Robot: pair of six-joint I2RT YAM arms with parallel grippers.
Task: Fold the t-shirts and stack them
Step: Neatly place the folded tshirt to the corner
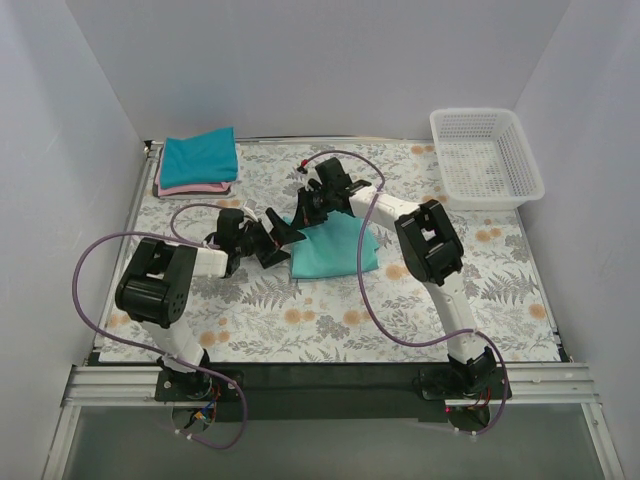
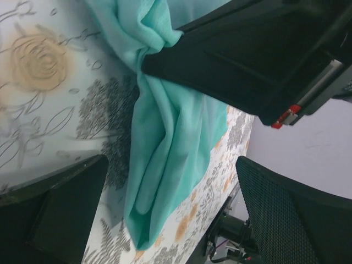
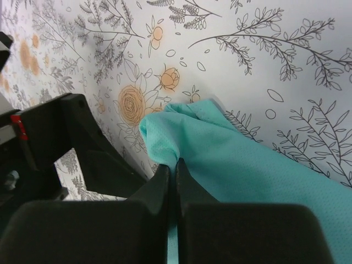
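The sea-green teal t-shirt (image 1: 335, 248) lies partly folded on the floral table. My right gripper (image 1: 305, 207) is shut on its far-left corner; the right wrist view shows the fingers (image 3: 176, 165) pinching a bunch of the cloth (image 3: 247, 165). My left gripper (image 1: 275, 240) is open just left of the shirt. In the left wrist view its fingers (image 2: 176, 214) stand wide apart with the shirt's folded edge (image 2: 170, 137) between them, not touched. The darker teal-blue t-shirt (image 1: 198, 157) lies folded on the pink t-shirt (image 1: 195, 188) at the back left.
A white mesh basket (image 1: 487, 160) stands at the back right. White walls enclose the table on three sides. The right gripper's black body (image 2: 247, 55) is close above the left gripper's view. Purple cables loop beside both arms.
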